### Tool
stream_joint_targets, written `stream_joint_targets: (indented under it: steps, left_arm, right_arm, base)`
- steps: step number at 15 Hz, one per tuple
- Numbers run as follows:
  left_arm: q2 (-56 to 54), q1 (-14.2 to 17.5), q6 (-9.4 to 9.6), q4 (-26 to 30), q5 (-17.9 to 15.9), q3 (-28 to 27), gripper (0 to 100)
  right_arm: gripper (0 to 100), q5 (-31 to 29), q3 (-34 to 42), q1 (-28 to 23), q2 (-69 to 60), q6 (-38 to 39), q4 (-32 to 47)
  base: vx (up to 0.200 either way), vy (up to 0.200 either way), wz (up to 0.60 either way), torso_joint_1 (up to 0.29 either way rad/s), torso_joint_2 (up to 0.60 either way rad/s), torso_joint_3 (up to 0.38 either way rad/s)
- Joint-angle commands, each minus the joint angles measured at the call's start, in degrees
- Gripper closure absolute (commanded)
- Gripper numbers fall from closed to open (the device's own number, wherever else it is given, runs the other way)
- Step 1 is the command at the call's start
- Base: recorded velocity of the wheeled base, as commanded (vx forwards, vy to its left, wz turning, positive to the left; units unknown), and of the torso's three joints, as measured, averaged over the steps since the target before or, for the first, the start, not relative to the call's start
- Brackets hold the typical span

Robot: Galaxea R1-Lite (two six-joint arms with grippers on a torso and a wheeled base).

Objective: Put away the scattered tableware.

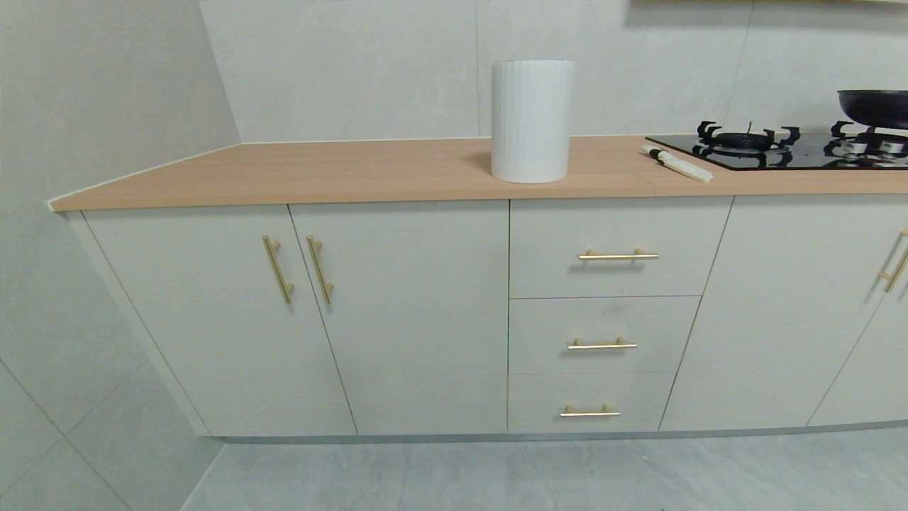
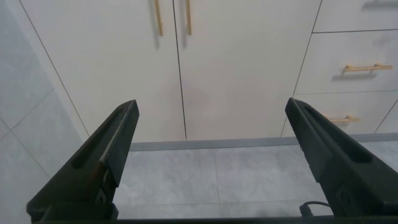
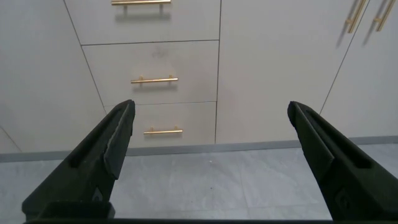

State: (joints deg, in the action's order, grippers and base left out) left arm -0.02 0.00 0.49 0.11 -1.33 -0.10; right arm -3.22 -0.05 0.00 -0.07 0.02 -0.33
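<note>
— Pale grey tiles (image 1: 340, 64) cover the walls behind and to the left of a long run of cream cabinets (image 1: 411, 319), with grey floor (image 1: 496, 475) in front. What tops the run?

— A wood-look countertop (image 1: 319, 170), whose left end is cut at a slant against the side wall. At its right end sits a black glass hob (image 1: 794, 152), with a dark pan (image 1: 876, 106) on the rightmost burner.

— And the task's things?

— A ribbed white canister (image 1: 530, 121) stands upright about midway along the countertop, nearer the front edge than the back wall. It is above the seam between the double doors and the stack of three drawers (image 1: 610, 319). A white utensil (image 1: 677, 163) lies flat and slantwise farther right, apart from the canister. It is just beside the hob's front left corner and close to the countertop's front edge.

— Any writing on it?

— It has a dark mark near its far end, too small to read.

— Where are the grippers?

— Both are low in front of the cabinets, above the floor. The left gripper (image 2: 210, 112) faces the foot of the double doors, and its black fingers (image 2: 106, 155) are spread wide, with floor showing between them. The right gripper (image 3: 211, 109) faces the drawer stack and its brass bar handles (image 3: 153, 79). Its fingers (image 3: 99, 155) are spread just as wide and pinch nothing.
</note>
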Motion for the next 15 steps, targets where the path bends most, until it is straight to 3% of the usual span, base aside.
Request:
stream_joint_targets:
  steps: [1, 7, 15]
  left_arm:
    - [0.02, 0.00, -0.05, -0.02, 0.01, 0.01, 0]
    - [0.02, 0.00, -0.05, -0.02, 0.01, 0.01, 0]
    - [0.02, 0.00, -0.14, 0.07, 0.01, 0.01, 0]
  right_arm:
    - [0, 0.14, 0.05, 0.00, 0.16, -0.02, 0.07]
    - [0, 0.14, 0.05, 0.00, 0.16, 0.06, 0.07]
    - [0, 0.14, 0.05, 0.00, 0.16, 0.06, 0.07]
  base:
    - [0.000, 0.000, 0.00, 0.000, 0.00, 0.000]
    - [0.000, 0.000, 0.00, 0.000, 0.00, 0.000]
    - [0.200, 0.000, 0.00, 0.003, 0.00, 0.001]
